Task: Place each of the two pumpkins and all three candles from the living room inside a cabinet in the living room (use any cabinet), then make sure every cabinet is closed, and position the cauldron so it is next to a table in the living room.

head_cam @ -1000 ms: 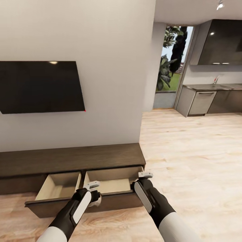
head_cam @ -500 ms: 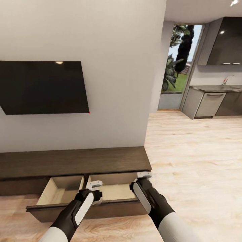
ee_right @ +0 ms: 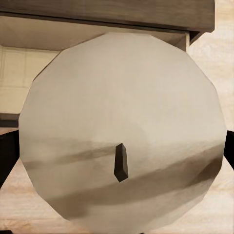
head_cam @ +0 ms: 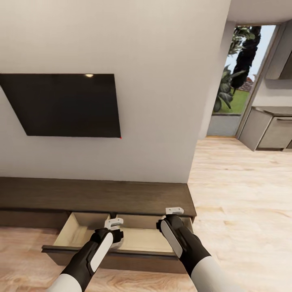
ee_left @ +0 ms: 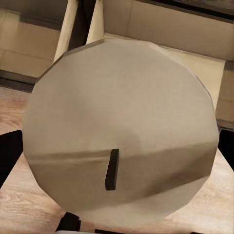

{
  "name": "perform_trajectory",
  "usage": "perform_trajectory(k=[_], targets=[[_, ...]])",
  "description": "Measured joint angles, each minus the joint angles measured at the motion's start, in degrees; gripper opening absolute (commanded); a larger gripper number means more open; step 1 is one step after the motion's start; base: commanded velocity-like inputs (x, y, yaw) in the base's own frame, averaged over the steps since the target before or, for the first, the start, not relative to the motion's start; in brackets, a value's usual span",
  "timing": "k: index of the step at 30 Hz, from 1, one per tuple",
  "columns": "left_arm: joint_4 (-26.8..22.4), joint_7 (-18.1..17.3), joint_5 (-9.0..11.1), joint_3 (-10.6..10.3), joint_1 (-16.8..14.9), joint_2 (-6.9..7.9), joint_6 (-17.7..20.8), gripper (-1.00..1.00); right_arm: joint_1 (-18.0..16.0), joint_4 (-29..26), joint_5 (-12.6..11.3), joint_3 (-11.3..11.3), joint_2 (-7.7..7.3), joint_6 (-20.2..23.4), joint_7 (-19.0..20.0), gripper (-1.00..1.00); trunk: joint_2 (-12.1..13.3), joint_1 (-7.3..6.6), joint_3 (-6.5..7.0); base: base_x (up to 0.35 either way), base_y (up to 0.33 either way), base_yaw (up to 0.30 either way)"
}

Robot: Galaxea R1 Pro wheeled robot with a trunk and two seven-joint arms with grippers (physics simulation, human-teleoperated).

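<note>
While each claw grips a candle (ee_left: 122, 141) (ee_right: 122, 141), both hang over the open cabinet (head_cam: 121, 194) drawers, poised for dropping in.

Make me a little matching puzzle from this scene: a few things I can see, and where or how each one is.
Things:
1. left gripper
2. television
3. drawers of the cabinet
4. kitchen cupboards

States or places:
A. far off, past the wall's right end
B. pulled open, pale wood inside
C. closed around a candle with a dark wick
D. mounted on the white wall above the cabinet

Pairs: 1-C, 2-D, 3-B, 4-A
</note>
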Motion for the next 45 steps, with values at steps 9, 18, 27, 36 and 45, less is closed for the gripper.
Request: perform_trajectory(k=[9, 18, 27, 36, 45], targets=[[0.0, -0.02, -0.01, 0.0, 0.0, 0.0, -0.01, -1.0, 0.02, -0.09, 0.01, -0.01, 0.0, 0.0, 0.08, -1.0, 0.0, 0.01, 0.0, 0.001, 0.0, 0.001], [0.01, -0.02, -0.08, 0.0, 0.0, 0.07, 0.01, -1.0, 0.03, -0.09, -0.07, 0.0, 0.0, 0.01, 0.09, -1.0, 0.0, 0.0, 0.0, 0.105, 0.041, 0.0], [-0.02, -0.02, -0.12, 0.0, 0.0, 0.0, -0.02, -1.0, -0.04, 0.0, -0.35, -0.24, 0.0, 0.09, 0.07, -1.0, 0.0, -0.01, 0.0, 0.07, 0.003, 0.0], [0.01, -0.02, -0.08, -0.18, 0.0, -0.04, -0.01, -1.0, -0.05, 0.33, -0.41, -0.88, 0.0, 0.31, -0.06, -1.0, 0.0, 0.0, 0.0, 0.064, -0.036, 0.0], [0.02, -0.02, -0.04, -0.42, 0.01, -0.43, -0.08, -1.0, -0.05, 0.82, -0.48, -1.01, 0.0, 0.49, -0.25, -1.0, 0.0, -0.01, 0.0, 0.072, -0.008, 0.0]])
